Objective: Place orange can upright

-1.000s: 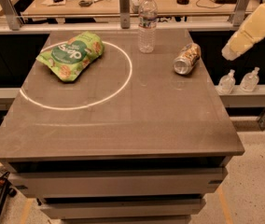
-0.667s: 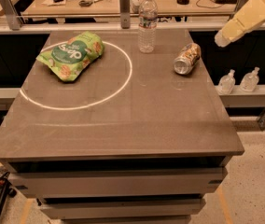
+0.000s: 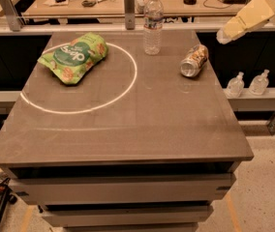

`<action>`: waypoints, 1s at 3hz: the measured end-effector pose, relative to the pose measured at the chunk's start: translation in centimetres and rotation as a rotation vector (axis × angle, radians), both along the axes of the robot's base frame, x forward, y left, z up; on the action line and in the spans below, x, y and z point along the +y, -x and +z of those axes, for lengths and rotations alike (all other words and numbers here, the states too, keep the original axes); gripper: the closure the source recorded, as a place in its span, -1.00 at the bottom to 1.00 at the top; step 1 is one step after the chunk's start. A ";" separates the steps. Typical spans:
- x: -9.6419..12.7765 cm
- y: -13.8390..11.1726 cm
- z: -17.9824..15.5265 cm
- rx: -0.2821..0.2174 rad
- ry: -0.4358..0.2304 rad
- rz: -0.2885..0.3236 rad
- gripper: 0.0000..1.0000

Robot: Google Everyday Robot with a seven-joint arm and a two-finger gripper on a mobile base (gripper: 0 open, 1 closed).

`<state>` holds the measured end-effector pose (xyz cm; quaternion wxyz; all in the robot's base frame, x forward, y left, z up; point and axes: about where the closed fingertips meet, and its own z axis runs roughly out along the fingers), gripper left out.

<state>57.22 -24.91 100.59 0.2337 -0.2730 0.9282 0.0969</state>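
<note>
The orange can (image 3: 194, 60) lies on its side near the right edge of the grey table (image 3: 128, 124), its silver end facing the front. My gripper (image 3: 224, 36) is the cream-coloured end of the arm at the upper right. It hangs in the air above and to the right of the can, beyond the table's right edge, and does not touch it. It holds nothing that I can see.
A clear water bottle (image 3: 152, 24) stands at the back, left of the can. A green snack bag (image 3: 73, 57) lies inside a white circle (image 3: 128, 88) on the left. Two small pump bottles (image 3: 247, 83) stand on a ledge to the right. A cluttered desk is behind.
The arm has moved a little to the left, toward the space above the can. The can, bottle and bag have not moved.
</note>
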 end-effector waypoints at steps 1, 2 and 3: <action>-0.9 -1.0 -0.6 -0.004 -0.006 -0.101 -1.00; -3.5 -3.3 -2.6 -0.010 0.037 -0.313 -1.00; -5.9 -5.6 -4.4 0.013 0.085 -0.518 -1.00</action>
